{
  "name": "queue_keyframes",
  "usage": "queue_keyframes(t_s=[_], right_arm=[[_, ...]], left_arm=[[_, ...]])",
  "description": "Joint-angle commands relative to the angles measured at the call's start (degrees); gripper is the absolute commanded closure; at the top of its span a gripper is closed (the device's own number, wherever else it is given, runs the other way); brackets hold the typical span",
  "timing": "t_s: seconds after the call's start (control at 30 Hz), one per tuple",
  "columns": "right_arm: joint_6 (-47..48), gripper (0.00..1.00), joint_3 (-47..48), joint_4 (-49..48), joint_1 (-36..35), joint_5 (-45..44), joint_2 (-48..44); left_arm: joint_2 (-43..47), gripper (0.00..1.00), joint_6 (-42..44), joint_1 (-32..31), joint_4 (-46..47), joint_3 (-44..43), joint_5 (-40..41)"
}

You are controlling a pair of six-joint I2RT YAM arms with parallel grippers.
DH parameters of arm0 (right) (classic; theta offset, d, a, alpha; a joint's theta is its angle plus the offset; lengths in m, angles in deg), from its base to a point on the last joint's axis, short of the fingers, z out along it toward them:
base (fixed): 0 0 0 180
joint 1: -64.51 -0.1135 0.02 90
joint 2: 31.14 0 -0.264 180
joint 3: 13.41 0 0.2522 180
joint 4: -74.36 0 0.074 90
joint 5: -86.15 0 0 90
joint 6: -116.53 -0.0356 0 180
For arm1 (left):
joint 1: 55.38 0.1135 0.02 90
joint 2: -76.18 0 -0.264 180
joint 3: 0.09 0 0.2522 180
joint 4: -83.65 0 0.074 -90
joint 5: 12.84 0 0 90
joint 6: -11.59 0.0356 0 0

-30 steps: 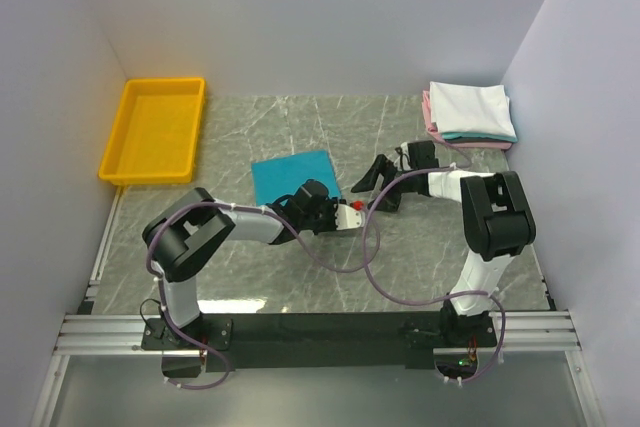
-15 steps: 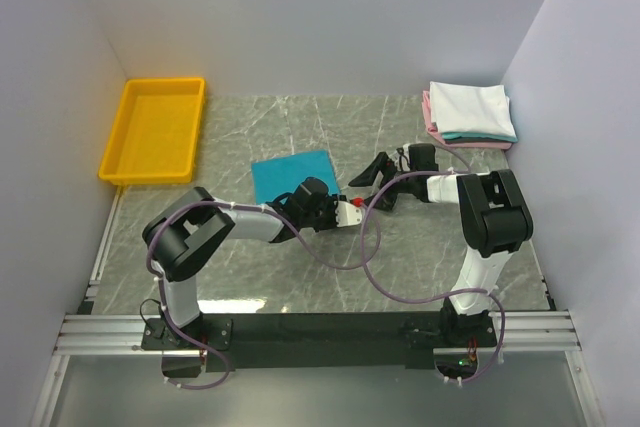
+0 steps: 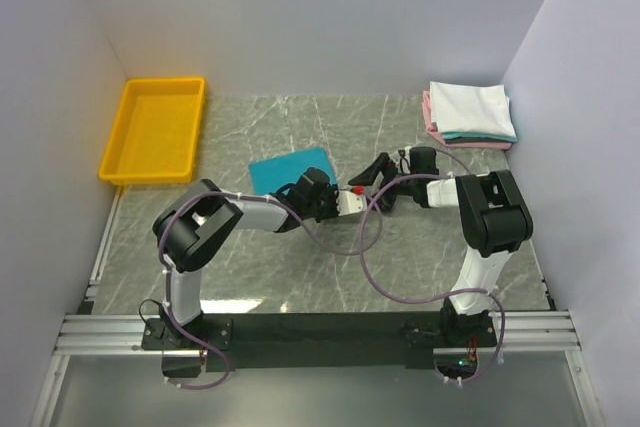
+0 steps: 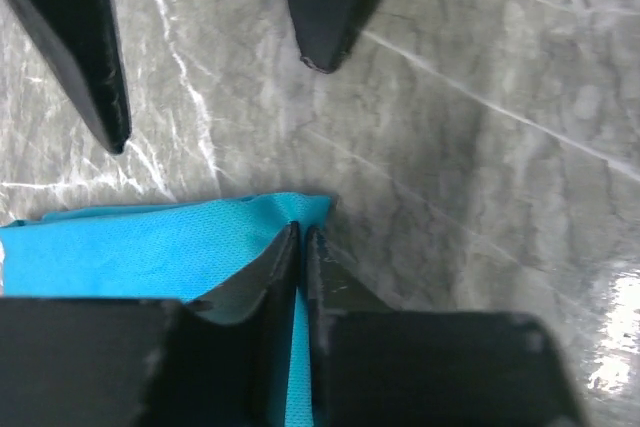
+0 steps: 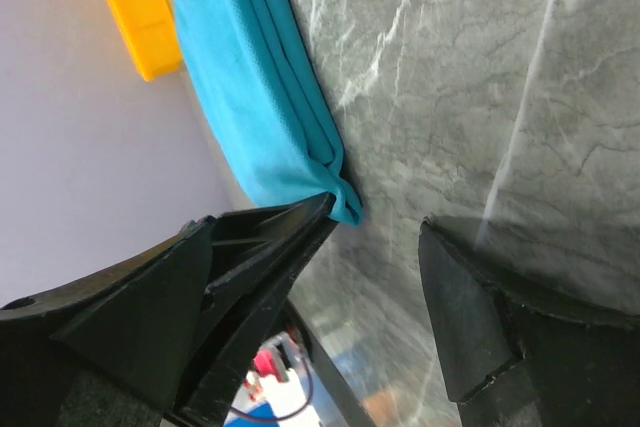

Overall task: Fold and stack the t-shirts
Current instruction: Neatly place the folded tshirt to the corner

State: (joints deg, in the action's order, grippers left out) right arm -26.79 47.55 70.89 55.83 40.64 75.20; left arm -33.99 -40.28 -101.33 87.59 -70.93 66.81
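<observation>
teal tee lies folded at table ctr; left pincer clamped on its corner, right pincer spread wide just beside. tee's near edge hidden under left arm fr. above.

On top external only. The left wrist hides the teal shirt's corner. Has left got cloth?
Observer: Yes. The left wrist view shows the left gripper closed to a thin slit on a corner of the teal t-shirt, with cloth in the slit.
Operator: Right one?
Observer: In its own view the right gripper is wide open and holds nothing. One fingertip is just beside that same corner.
Operator: Fold tidy?
Observer: The right wrist view shows the layers stacked evenly along the edge, flat on the table.
</observation>
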Motion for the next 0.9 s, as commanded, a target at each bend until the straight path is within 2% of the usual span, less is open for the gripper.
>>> queue_keyframes(t_s=[0.0, 0.1, 0.57, 0.87], right_arm=[[-4.7, 0.09, -1.8, -6.0, 0.2, -1.0, 2.2], [-7.0, 0.09, -1.8, -8.2, -0.3, -1.2, 3.1], [-21.5, 0.03, 0.9, -17.1, -8.4, -7.9, 7.5], [-24.6, 0.04, 8.1, -19.2, -11.3, -13.5, 13.4]], left_arm=[[0.9, 0.92, -0.9, 0.8, 0.1, -1.9, -2.6], [3.0, 0.99, -2.0, 0.9, 0.8, -1.0, -3.5], [8.6, 0.99, -6.4, 2.0, 0.5, -1.5, -8.6], [8.5, 0.99, -6.8, 2.4, 0.5, -1.5, -10.2]])
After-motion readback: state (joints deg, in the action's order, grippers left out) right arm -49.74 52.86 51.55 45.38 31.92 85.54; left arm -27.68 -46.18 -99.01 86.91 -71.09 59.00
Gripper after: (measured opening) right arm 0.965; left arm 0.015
